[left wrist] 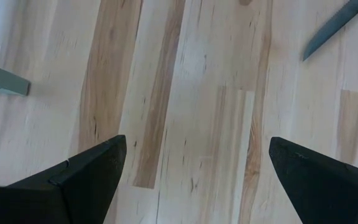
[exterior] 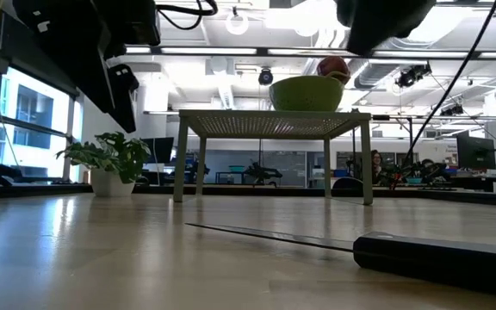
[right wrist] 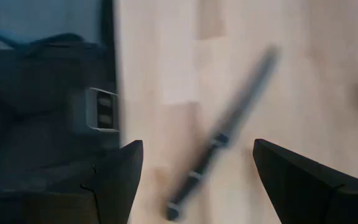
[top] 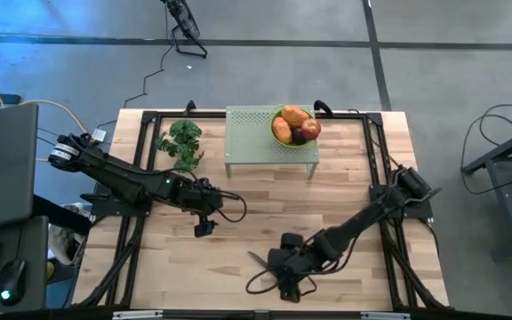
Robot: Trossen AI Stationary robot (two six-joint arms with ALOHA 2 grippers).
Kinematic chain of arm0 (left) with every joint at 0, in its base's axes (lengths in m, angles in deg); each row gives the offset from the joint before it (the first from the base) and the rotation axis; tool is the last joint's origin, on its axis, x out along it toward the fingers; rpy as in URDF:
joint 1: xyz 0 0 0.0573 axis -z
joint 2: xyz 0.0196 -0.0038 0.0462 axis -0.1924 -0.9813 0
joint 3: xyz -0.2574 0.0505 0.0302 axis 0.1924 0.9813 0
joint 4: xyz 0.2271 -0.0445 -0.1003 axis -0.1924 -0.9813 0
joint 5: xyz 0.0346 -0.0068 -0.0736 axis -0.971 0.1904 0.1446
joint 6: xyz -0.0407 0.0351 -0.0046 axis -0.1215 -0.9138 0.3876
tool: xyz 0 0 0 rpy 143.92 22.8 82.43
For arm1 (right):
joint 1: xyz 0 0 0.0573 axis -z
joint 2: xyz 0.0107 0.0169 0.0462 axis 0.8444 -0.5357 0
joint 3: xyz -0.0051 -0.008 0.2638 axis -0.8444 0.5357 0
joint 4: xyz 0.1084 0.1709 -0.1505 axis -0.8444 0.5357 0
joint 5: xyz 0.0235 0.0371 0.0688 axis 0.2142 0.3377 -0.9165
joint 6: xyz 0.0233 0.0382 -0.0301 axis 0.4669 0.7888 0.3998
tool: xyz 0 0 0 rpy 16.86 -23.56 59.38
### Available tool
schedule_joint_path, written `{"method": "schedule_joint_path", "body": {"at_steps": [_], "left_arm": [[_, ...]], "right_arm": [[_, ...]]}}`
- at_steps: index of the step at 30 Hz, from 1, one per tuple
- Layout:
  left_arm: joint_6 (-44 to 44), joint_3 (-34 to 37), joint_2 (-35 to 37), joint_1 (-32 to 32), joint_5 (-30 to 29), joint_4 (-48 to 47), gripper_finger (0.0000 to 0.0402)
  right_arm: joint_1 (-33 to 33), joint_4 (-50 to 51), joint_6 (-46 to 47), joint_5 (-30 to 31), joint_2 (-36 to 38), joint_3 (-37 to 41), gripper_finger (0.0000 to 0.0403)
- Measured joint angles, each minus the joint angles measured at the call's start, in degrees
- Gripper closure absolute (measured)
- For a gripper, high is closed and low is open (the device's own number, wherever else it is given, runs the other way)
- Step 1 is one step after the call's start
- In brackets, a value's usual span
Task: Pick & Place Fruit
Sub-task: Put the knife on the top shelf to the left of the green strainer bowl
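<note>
In bowl (top: 283, 118) on stand (top: 252, 140): two orange fruits (top: 290, 123), one apple (top: 306, 131).

I saw the fruit (top: 294, 126) in a bowl (exterior: 306, 93) on a small stand (top: 249, 140) at the bench's (top: 265, 222) rear; a leafy bunch (top: 181, 142) lay left of it, a knife (top: 258, 260) near the front.

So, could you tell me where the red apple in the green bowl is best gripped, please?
Probably from straight above, across its exposed upper sides: the red apple sits in the green bowl on the pale green perforated stand, with one orange oblong fruit and a dark round one pressed against it, so only its top is free.
</note>
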Motion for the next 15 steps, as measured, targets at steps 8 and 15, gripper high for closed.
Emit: {"method": "schedule_joint_path", "body": {"at_steps": [8,15], "left_arm": [[0.02,0.0,0.01,0.0,-0.05,0.3,0.0013],[0.02,0.0,0.02,0.0,-0.07,0.45,0.0013]], "right_arm": [[-0.93,6.28,2.13,0.65,-2.86,-2.01,0.0105],[-1.93,9.03,7.01,2.3,-4.3,-2.02,0.0105]]}}
